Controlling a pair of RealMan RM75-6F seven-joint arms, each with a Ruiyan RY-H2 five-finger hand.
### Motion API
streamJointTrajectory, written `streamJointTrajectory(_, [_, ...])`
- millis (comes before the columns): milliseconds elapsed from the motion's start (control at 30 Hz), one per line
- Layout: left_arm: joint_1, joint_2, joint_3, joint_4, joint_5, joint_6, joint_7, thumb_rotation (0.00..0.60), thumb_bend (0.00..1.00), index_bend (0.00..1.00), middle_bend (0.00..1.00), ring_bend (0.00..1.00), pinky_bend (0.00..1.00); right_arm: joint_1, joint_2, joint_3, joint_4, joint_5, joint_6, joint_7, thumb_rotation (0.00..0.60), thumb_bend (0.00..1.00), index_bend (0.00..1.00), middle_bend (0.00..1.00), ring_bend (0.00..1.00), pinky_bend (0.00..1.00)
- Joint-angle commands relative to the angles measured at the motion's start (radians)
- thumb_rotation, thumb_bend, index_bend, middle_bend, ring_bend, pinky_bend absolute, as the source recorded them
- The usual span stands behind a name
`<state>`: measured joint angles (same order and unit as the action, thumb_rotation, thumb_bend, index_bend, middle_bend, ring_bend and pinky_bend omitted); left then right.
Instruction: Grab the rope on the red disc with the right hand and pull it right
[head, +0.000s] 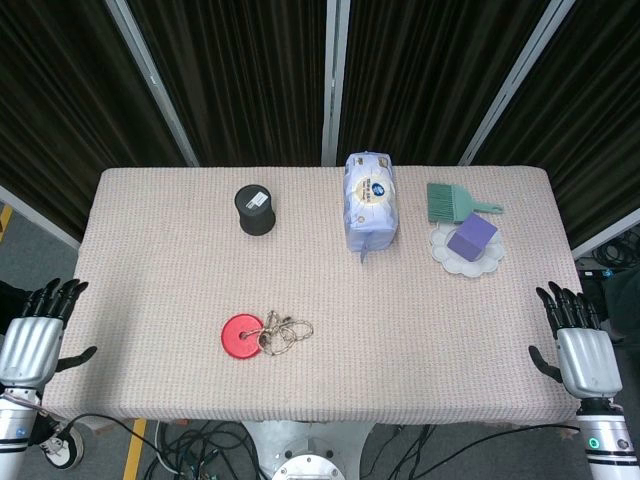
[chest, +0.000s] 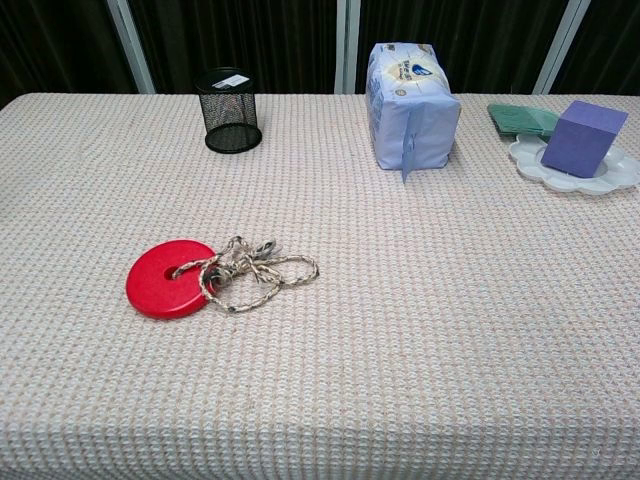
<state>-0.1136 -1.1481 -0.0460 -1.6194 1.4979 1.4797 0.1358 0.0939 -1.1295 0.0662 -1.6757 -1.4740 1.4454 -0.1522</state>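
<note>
While the right hand (head: 578, 350) is waiting empty, fingers spread, at the table's right edge, the rope (head: 284, 332) is lying well to its left, bunched rightward off the red disc (head: 241, 335), nearer the left hand (head: 38, 335).

Lighting: even, bright, diffuse, cast from overhead. The tabletop (head: 320, 300) is lit uniformly in both views; no glare is recorded. Shadows: faint and short, seen close under the tissue pack (chest: 410, 95) and the mesh cup (chest: 229, 110), far forward of the right hand (head: 578, 340). The curtain (head: 250, 70) behind is rendered nearly black. Focus: sharp throughout; weave texture is resolved. Slight wide-angle spreading is noted at head-view edges, beside both hands.
</note>
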Motion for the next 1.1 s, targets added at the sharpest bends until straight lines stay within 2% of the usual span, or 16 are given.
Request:
streamJointTrajectory(33, [-0.002,-0.001,0.001,0.003,0.000,-0.004,0.000,0.600,0.00,0.11,0.10,0.05,0.14,0.007,-0.006,-0.002,0.000,-0.003,-0.011,-0.004,0.600,0.18,0.00,0.00,0.00,0.00])
streamJointTrajectory(267, [-0.001,0.000,0.001,0.002,0.000,-0.003,0.000,0.600,0.00,0.11,0.10,0.05,0.14,0.067,0.022,-0.008,-0.069,-0.068,-0.074,-0.076,0.600,0.18,0.00,0.00,0.00,0.00])
streamJointTrajectory(367, [-0.001,0.000,0.002,-0.001,0.000,-0.002,-0.001,0.600,0.00,0.11,0.10,0.05,0.14,0.111,0.023,-0.002,-0.114,-0.074,-0.133,-0.116,0.600,0.18,0.00,0.00,0.00,0.00])
streamJointTrajectory(500, [0.002,-0.004,0.006,-0.002,0.008,0.004,0.001,0.600,0.00,0.11,0.10,0.05,0.14,0.200,0.009,0.006,-0.179,-0.063,-0.271,-0.166,0.600,0.18,0.00,0.00,0.00,0.00])
streamJointTrajectory(633, [0.009,-0.008,0.011,0.000,0.003,0.005,-0.012,0.600,0.00,0.11,0.10,0.05,0.14,0.320,-0.051,0.046,-0.211,0.004,-0.432,-0.233,0.600,0.19,0.00,0.01,0.00,0.00])
streamJointTrajectory(833, [0.017,0.002,0.019,0.009,0.008,0.009,-0.030,0.600,0.00,0.12,0.10,0.05,0.14,0.494,-0.207,0.124,-0.142,0.169,-0.609,-0.296,0.600,0.20,0.00,0.02,0.00,0.00])
streamJointTrajectory(1100, [0.026,0.018,0.019,0.014,0.003,0.015,-0.052,0.600,0.00,0.13,0.10,0.05,0.14,0.673,-0.393,0.179,0.012,0.320,-0.718,-0.334,0.600,0.20,0.00,0.03,0.00,0.00])
